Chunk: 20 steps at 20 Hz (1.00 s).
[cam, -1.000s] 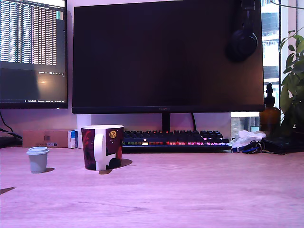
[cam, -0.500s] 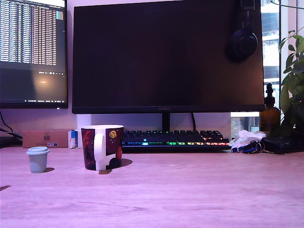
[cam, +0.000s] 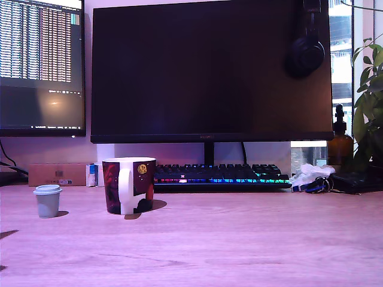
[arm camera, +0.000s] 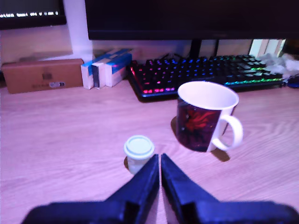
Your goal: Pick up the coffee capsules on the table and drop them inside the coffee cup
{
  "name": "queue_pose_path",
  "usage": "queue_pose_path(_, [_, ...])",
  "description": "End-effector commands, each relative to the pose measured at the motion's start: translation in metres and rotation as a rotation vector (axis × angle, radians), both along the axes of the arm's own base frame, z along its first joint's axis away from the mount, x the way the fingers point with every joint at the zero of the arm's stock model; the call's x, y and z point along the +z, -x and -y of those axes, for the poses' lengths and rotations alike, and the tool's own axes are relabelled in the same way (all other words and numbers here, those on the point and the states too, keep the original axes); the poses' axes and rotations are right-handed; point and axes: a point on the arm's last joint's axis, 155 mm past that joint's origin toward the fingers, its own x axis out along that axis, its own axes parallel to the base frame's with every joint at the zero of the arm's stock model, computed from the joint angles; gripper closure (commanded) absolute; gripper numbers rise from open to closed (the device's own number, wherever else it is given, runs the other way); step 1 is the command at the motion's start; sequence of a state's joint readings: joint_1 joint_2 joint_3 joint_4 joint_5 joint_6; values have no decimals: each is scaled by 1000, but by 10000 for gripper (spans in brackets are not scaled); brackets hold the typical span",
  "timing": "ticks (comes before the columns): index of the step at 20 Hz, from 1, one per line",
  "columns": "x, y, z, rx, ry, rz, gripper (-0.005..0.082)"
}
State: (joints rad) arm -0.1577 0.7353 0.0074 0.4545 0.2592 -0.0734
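Note:
A small pale grey-cream coffee capsule point(cam: 47, 201) stands upright on the wooden desk, towards the exterior view's left. The dark red-and-black mug point(cam: 128, 185) with a white handle and gold emblem stands to its right, a short gap between them. In the wrist view my gripper point(arm camera: 160, 157) is shut with nothing between its dark fingers point(arm camera: 145, 179). The capsule point(arm camera: 138, 152) sits just beyond the fingertips, apart from them. The mug point(arm camera: 205, 115) shows its white inside, which looks empty. The exterior view does not show the gripper.
A backlit keyboard point(cam: 221, 175) lies behind the mug under a large dark monitor point(cam: 209, 72). A cardboard box point(arm camera: 42, 74) and small blue-white cartons point(arm camera: 106, 68) line the back. Keys, crumpled paper point(cam: 310, 175), a brown bottle point(cam: 339, 143) and a plant point(cam: 368, 107) sit at the right.
The faint shadow at the desk's left edge in the exterior view has shifted slightly higher. The keyboard's lights changed colour. Capsule and mug have not moved.

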Motion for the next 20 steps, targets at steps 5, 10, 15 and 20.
queue_pose_path(5, [-23,-8,-1,8,-42,-36,790])
queue_pose_path(10, [-39,-13,-1,11,-50,-76,790])
queue_pose_path(15, [-42,-17,0,11,-53,-92,780])
queue_pose_path(20, [-41,-17,0,11,-52,-90,780])
